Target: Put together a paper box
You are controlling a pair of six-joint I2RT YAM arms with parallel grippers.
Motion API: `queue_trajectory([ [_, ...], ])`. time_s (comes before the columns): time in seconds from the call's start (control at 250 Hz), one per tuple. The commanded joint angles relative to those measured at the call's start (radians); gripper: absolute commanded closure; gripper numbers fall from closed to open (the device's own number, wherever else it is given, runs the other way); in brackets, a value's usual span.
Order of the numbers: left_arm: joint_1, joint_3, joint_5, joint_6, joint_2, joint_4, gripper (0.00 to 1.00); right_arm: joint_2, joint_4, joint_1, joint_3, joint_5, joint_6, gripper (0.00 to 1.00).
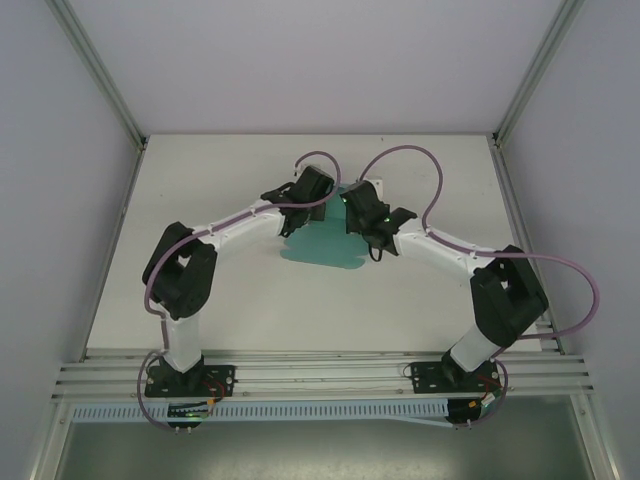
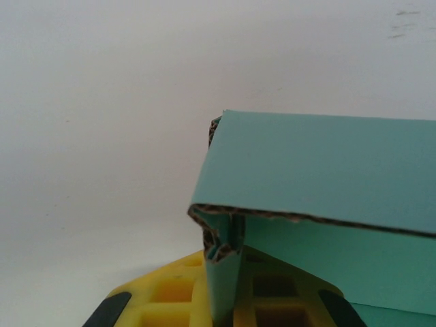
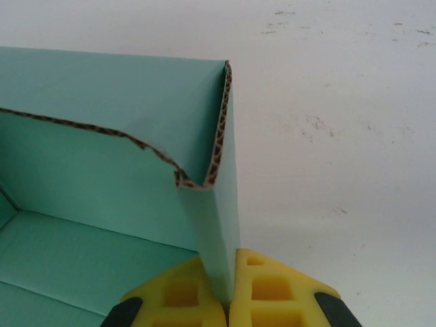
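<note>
Evidently left gripper (image 2: 221, 308) and right gripper (image 3: 229, 300) each pinch a box (image 1: 320, 246) wall near the table's (image 1: 200, 215) far edge, likely holding walls upright.

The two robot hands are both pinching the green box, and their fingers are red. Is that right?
Nearly. The fingers are yellow, not red; the left wrist and right wrist views both show it. The rest holds: the left gripper and the right gripper each pinch a wall of the paper box.
</note>
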Motion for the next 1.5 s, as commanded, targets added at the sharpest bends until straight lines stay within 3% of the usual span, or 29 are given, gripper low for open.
queue_trajectory([
  [0.0, 0.039, 0.014, -0.283, -0.047, 0.058, -0.259, 1.0, -0.009, -0.066, -0.011, 0.05, 0.149, 0.026, 1.0],
  [0.1, 0.04, 0.051, -0.382, -0.115, 0.088, -0.39, 1.0, -0.004, -0.105, -0.026, 0.053, 0.197, 0.041, 1.0],
  [0.16, 0.039, 0.061, -0.388, -0.145, 0.091, -0.445, 1.0, -0.002, -0.114, -0.042, 0.046, 0.225, 0.052, 1.0],
  [0.296, 0.04, -0.1, -0.276, -0.027, -0.033, -0.234, 1.0, 0.056, -0.155, -0.119, 0.059, 0.269, 0.073, 1.0],
  [0.404, 0.04, -0.095, -0.338, -0.101, -0.053, -0.331, 1.0, 0.104, -0.216, -0.151, 0.083, 0.337, 0.099, 1.0],
  [0.5, 0.04, -0.083, -0.317, -0.109, -0.04, -0.35, 1.0, 0.121, -0.232, -0.162, 0.085, 0.377, 0.137, 1.0],
  [0.807, 0.041, -0.062, -0.239, -0.085, -0.06, -0.332, 1.0, 0.103, -0.145, -0.183, 0.038, 0.323, 0.116, 1.0],
  [0.907, 0.04, -0.053, -0.205, -0.07, -0.065, -0.312, 1.0, 0.082, -0.051, -0.184, 0.001, 0.266, 0.068, 1.0],
  [0.991, 0.04, -0.085, -0.11, -0.019, -0.086, -0.236, 1.0, 0.052, 0.099, -0.181, -0.058, 0.179, 0.022, 1.0],
  [1.071, 0.04, -0.139, 0.009, 0.022, -0.121, -0.121, 0.89, 0.033, 0.217, -0.177, -0.103, 0.065, -0.026, 1.0],
  [1.239, 0.04, -0.172, 0.156, 0.051, -0.168, 0.007, 0.82, 0.016, 0.332, -0.162, -0.134, -0.123, -0.096, 1.0],
  [1.323, 0.04, -0.157, 0.182, 0.061, -0.176, 0.018, 0.71, 0.004, 0.353, -0.158, -0.144, -0.215, -0.115, 1.0],
  [1.495, 0.04, -0.178, 0.258, 0.069, -0.21, 0.057, 0.4, -0.02, 0.304, -0.154, -0.143, -0.211, -0.119, 1.0],
])
